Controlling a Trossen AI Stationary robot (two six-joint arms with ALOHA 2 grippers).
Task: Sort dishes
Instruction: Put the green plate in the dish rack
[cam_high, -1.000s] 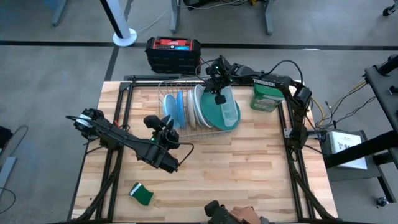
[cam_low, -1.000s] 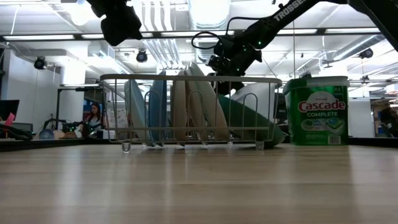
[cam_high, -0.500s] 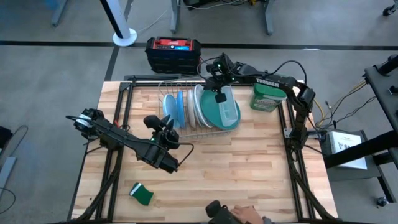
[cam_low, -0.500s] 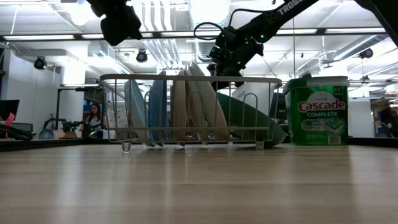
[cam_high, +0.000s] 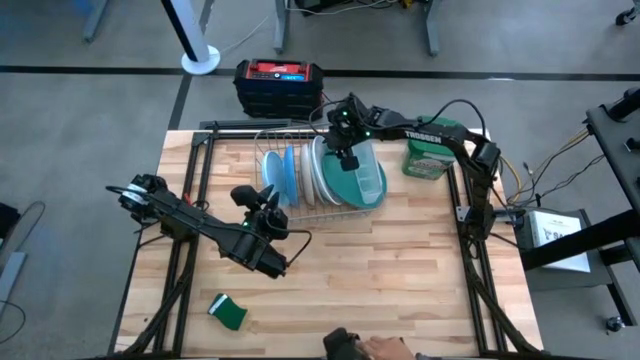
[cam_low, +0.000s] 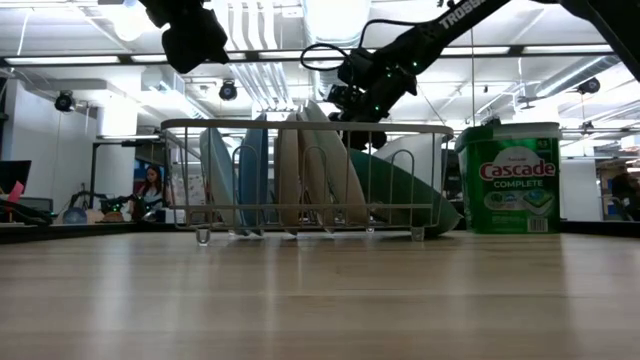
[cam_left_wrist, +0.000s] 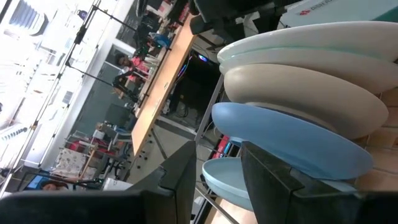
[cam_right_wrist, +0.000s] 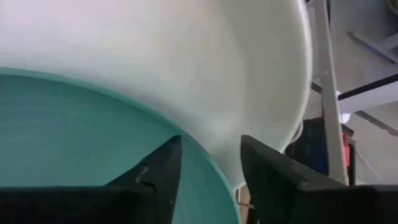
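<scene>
Above teal plate (cam_high: 358, 176), right gripper (cam_high: 347, 157) parted

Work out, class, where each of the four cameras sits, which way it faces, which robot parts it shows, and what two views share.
High view: overhead, straight down; both arms, dish rack.
Low view: table height, level across; rack, right pincer above it.
Left wrist view: past its own fingers at light blue plates.
Right wrist view: past its own fingers at teal-rimmed plate.
Shared: high and low views both show the detergent tub.
</scene>
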